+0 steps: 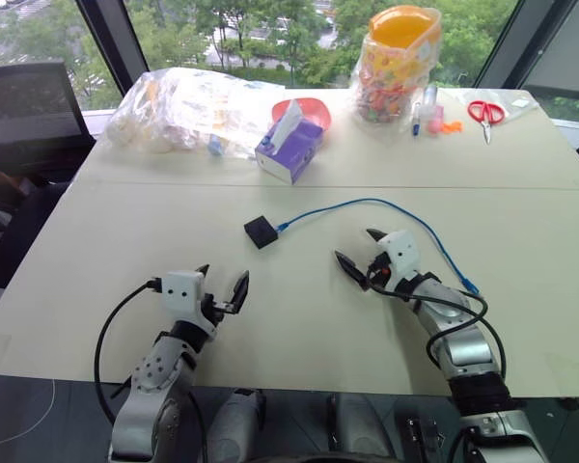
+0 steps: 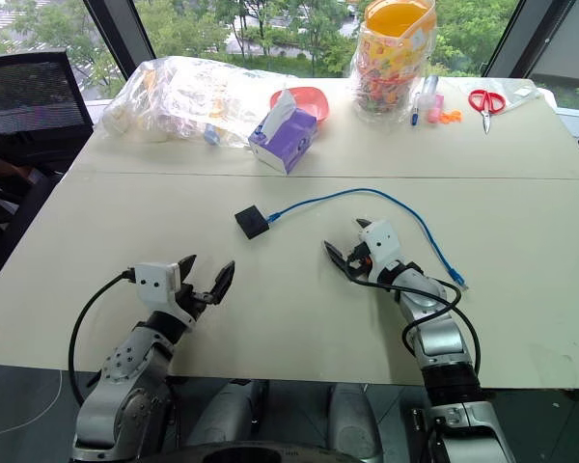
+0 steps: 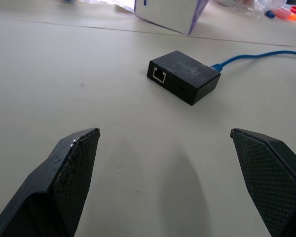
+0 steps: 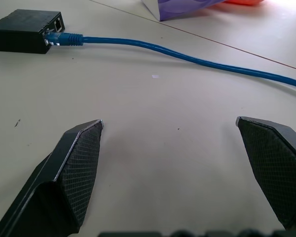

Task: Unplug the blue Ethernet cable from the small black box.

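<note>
The small black box (image 1: 261, 231) lies on the pale table (image 1: 125, 212), near its middle. The blue Ethernet cable (image 1: 386, 204) is plugged into the box's right side, arcs away and ends near my right forearm. In the right wrist view the plug (image 4: 64, 38) sits in the box (image 4: 24, 32). My left gripper (image 1: 224, 280) is open and empty, short of the box (image 3: 185, 76) and to its left. My right gripper (image 1: 355, 246) is open and empty too, to the right of the box, inside the cable's arc.
At the back stand a purple tissue box (image 1: 291, 143), a clear plastic bag (image 1: 183, 111), a red bowl (image 1: 304, 106), a jar of sweets (image 1: 396, 68), pens (image 1: 420, 116) and red scissors (image 1: 485, 114). A black chair (image 1: 29, 106) stands off the table's left.
</note>
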### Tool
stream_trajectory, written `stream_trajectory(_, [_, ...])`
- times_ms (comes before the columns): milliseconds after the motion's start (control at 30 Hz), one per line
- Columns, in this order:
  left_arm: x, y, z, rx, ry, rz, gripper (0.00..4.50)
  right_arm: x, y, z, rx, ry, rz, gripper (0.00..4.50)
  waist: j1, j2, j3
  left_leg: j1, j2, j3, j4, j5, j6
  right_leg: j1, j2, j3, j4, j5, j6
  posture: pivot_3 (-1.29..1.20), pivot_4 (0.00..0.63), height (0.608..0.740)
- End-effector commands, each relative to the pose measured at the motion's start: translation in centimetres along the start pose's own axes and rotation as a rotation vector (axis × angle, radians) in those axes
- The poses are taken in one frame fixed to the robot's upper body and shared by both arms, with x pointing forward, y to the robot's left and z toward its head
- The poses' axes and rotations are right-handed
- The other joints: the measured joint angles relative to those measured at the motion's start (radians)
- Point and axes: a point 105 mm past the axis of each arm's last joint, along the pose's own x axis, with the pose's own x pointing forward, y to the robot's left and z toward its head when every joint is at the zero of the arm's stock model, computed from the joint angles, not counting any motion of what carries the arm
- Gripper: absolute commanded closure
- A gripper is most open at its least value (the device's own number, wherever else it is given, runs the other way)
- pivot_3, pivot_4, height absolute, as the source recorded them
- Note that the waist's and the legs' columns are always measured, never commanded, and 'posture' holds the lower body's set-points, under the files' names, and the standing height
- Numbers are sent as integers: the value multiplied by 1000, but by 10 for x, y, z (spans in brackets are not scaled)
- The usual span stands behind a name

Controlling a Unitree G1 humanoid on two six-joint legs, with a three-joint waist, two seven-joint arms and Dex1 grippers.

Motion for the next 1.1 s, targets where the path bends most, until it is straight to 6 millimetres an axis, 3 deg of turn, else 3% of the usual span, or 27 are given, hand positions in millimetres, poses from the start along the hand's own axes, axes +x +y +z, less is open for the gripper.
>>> stream_trajectory(33, [3, 0, 10, 16, -48, -14, 70, -2, 1, -3, 14, 14, 4, 0, 0, 0, 0, 0, 0, 0, 0, 0, 0, 0, 0, 0, 0, 0, 0, 0, 150, 740])
stream_trajectory(467, [15, 1, 23, 20, -69, -121, 70, 3, -18, 6, 4, -7, -49, 0, -1, 0, 0, 0, 0, 0, 1, 0, 0, 0, 0, 0, 0, 0, 0, 0, 150, 740])
stream_trajectory(667, [13, -13, 24, 26, 6, -320, 70, 5, -27, 21, -37, -15, 1, 0, -3, 1, 1, 0, 0, 0, 0, 0, 0, 0, 0, 0, 0, 2, 2, 0, 150, 740])
stream_trajectory(833, [15, 4, 32, 36, 12, -326, 70, 8, -28, 49, -134, 3, 187, 0, -4, 2, 3, 0, 0, 0, 1, 0, 0, 0, 0, 0, 1, 2, 2, 0, 150, 740])
stream_trajectory(967, [11, 6, 37, 34, 20, -366, 70, 21, -30, 80, -341, 35, 349, 0, -10, 3, 7, 0, 0, 1, 1, 0, 0, -1, 0, 0, 1, 2, 2, 0, 150, 740])
stream_trajectory(1100, [9, 14, 41, 63, 32, -384, 70, 40, -17, 116, -483, 4, 527, 0, -9, 2, 8, 0, 1, 1, 0, 0, 0, -2, 1, 0, 1, 2, 3, 0, 150, 740])
